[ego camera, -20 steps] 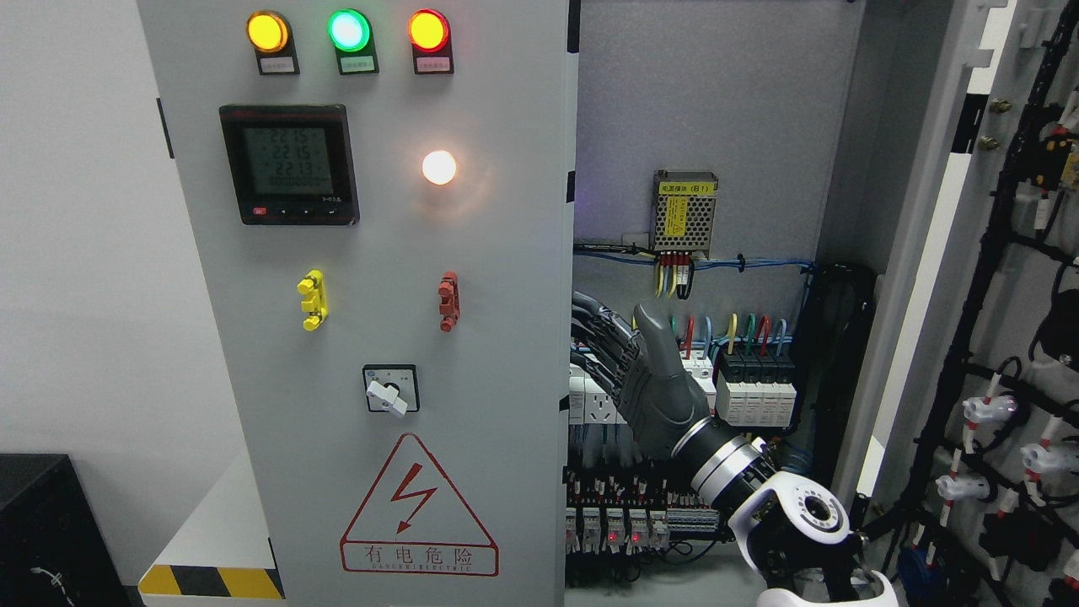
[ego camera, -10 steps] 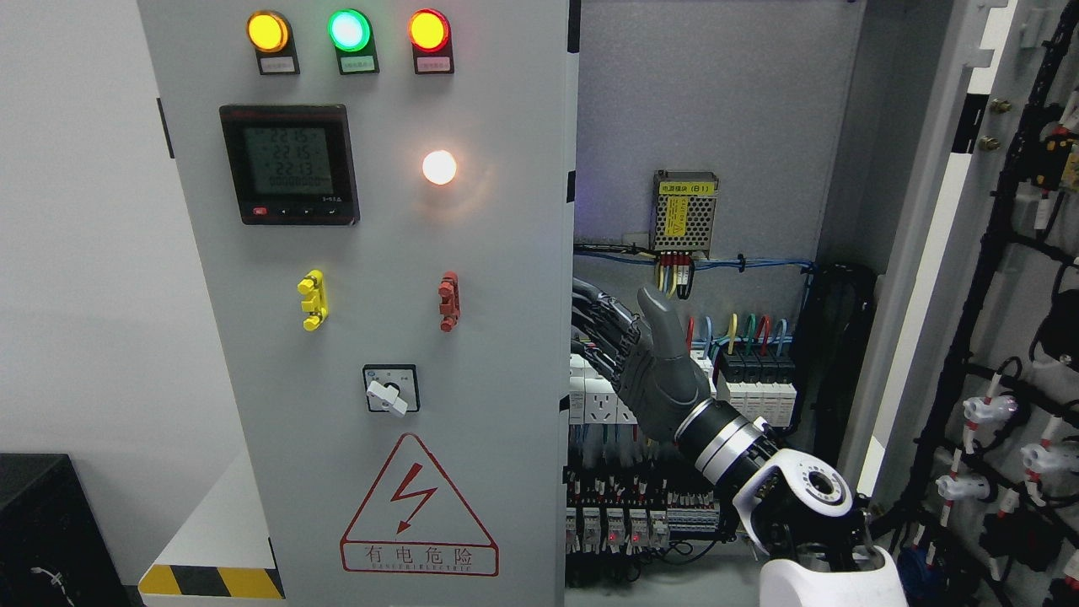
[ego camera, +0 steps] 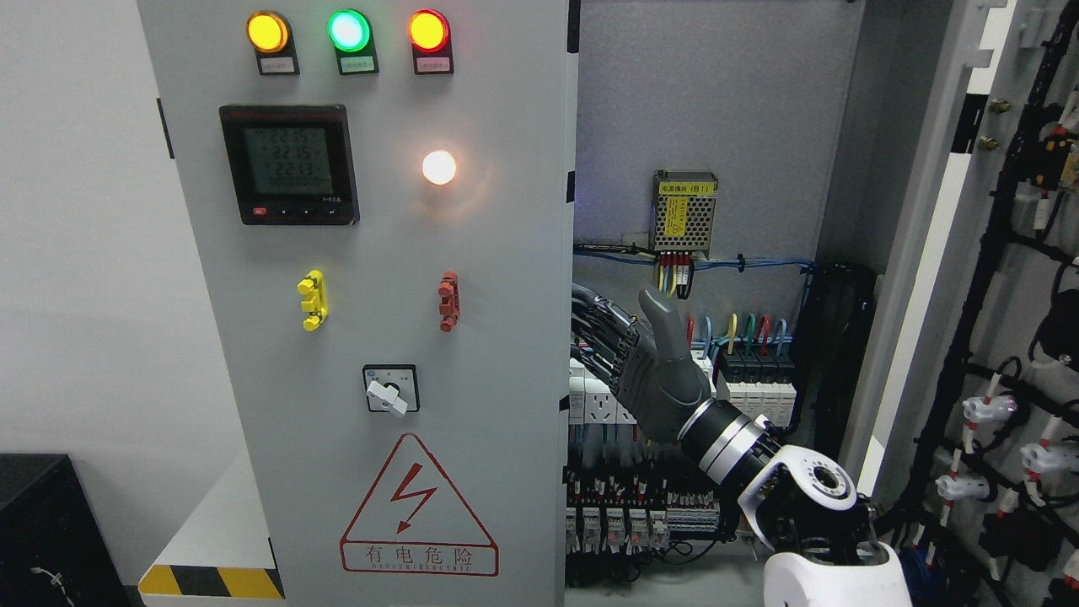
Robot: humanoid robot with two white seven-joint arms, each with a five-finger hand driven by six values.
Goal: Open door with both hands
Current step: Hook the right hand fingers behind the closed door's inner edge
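Nearest to us, we note the right arm entering from the lower right, its white wrist joint and metal cuff leading up to the right robot hand (ego camera: pixel 653 371), which sits at the free vertical edge of the left door (ego camera: pixel 379 295). The thumb stands upright and apart from the fingers (ego camera: pixel 603 324); these reach leftward toward the door edge, and their tips are lost behind it. We cannot tell whether they press on the panel's inner face or merely hang beside it. The left arm is not in view. The left door is a tall grey sheet-metal panel that covers the left half of the cabinet and appears closed or nearly so; it carries a digital meter (ego camera: pixel 289 164), three indicator lamps (ego camera: pixel 348 30), a rotary switch (ego camera: pixel 389 389) and a hazard triangle (ego camera: pixel 419 510). We judge it stiff, moderately heavy with this fitted hardware, and smooth-painted, hence slippery to a flat palm. We see no handle; the free edge is the practical hold, fingers hooked behind it, well clear of the switch and lamps. At far right, the right door (ego camera: pixel 1003 253) already stands swung wide, its wiring looms exposed. Beyond the robot hand, the cabinet interior holds breakers (ego camera: pixel 754 388), coloured wires and a power supply (ego camera: pixel 684 212); these look live and fragile, so contact should be avoided.
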